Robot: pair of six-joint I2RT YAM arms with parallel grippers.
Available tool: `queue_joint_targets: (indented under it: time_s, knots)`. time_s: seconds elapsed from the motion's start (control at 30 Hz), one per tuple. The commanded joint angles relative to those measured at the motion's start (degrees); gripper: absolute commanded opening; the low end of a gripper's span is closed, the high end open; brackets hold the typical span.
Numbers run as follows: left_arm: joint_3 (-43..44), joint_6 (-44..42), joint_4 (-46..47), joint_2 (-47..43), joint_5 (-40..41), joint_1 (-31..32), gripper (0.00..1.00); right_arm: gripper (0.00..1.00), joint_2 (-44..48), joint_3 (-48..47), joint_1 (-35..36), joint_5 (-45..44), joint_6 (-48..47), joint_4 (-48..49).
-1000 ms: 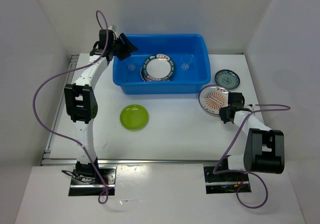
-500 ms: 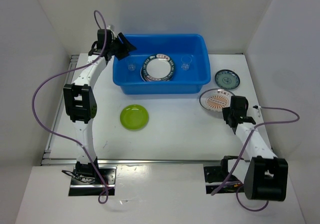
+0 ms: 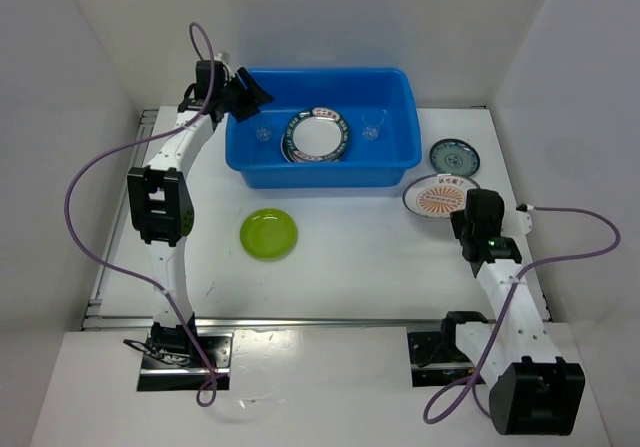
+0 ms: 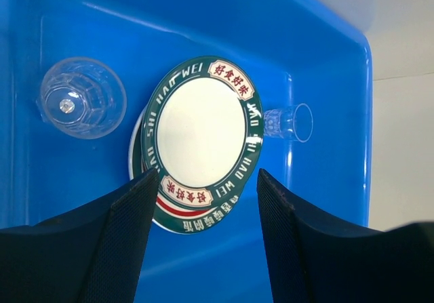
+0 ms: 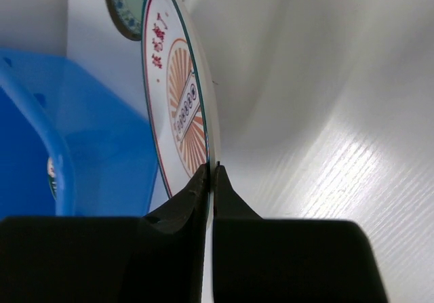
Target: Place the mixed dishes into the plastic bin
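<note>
The blue plastic bin [image 3: 322, 163] stands at the table's back. Inside lie two stacked white plates with teal rims [image 3: 316, 135] [image 4: 201, 132] and two clear cups [image 4: 81, 97], one lying on its side [image 4: 288, 123]. My left gripper [image 3: 247, 92] [image 4: 207, 188] is open and empty above the bin's left end. My right gripper [image 3: 466, 213] [image 5: 211, 173] is shut on the near rim of the orange-sunburst plate [image 3: 438, 195] [image 5: 176, 106], right of the bin. The small dark teal plate [image 3: 455, 157] lies behind it. The lime-green plate [image 3: 268, 233] lies in front of the bin.
White walls close in the table on the left, back and right. The right wall is near the dark teal plate [image 5: 127, 5]. Purple cables loop beside both arms.
My right arm has swung outward to the right and its gripper has carried the orange-sunburst plate a little right and toward the back. The left arm has barely moved.
</note>
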State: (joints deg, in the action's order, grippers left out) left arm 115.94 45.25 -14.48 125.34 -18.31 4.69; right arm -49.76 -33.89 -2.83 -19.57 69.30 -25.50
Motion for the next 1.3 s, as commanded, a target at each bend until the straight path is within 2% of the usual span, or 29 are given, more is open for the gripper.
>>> queue_joint_targets:
  time_s: [0.0,0.13,0.33,0.47,0.5,0.57,0.73,0.83,1.07,1.27]
  knots:
    - [-0.63,0.18,2.26,-3.08,-1.03,-0.12,0.67,0.00,3.00,-7.75,1.25,-7.58,-0.56,1.07]
    - [-0.63,0.18,2.26,-3.61,-1.03,-0.12,0.67,0.00,0.38,-14.26,1.25,-13.28,-6.26,0.54]
    - [-1.15,0.18,2.79,-4.66,-0.51,-0.12,0.67,0.00,-4.64,-23.75,1.25,-16.02,-13.74,6.14]
    - [-1.15,-0.34,2.79,-4.66,-0.50,-0.12,0.69,0.00,-12.09,-31.56,1.25,-10.06,-18.49,9.94]
    - [-1.15,-1.04,2.18,-5.27,0.19,-0.12,0.72,0.00,-13.42,-32.89,2.47,-8.05,-19.98,11.24]
    - [0.33,-1.75,1.65,-5.28,0.81,-0.12,0.72,0.00,-16.23,-35.71,4.05,-6.54,-21.13,13.53]
    - [2.71,-4.47,-0.28,-5.81,2.65,-0.12,0.72,0.00,-29.94,-47.13,7.21,7.06,-23.41,14.51]
    - [3.33,-5.79,-1.60,-6.33,3.36,-0.12,0.73,0.00,-37.57,-53.11,9.68,10.60,-25.34,15.04]
    - [3.85,-5.79,-1.60,-6.86,3.36,-0.12,0.75,0.00,-55.67,-69.97,15.13,20.97,-27.46,10.47]
    - [3.33,-5.79,-1.60,-6.86,3.36,-0.12,0.75,0.00,-68.26,-82.36,18.39,22.82,-29.21,5.91]
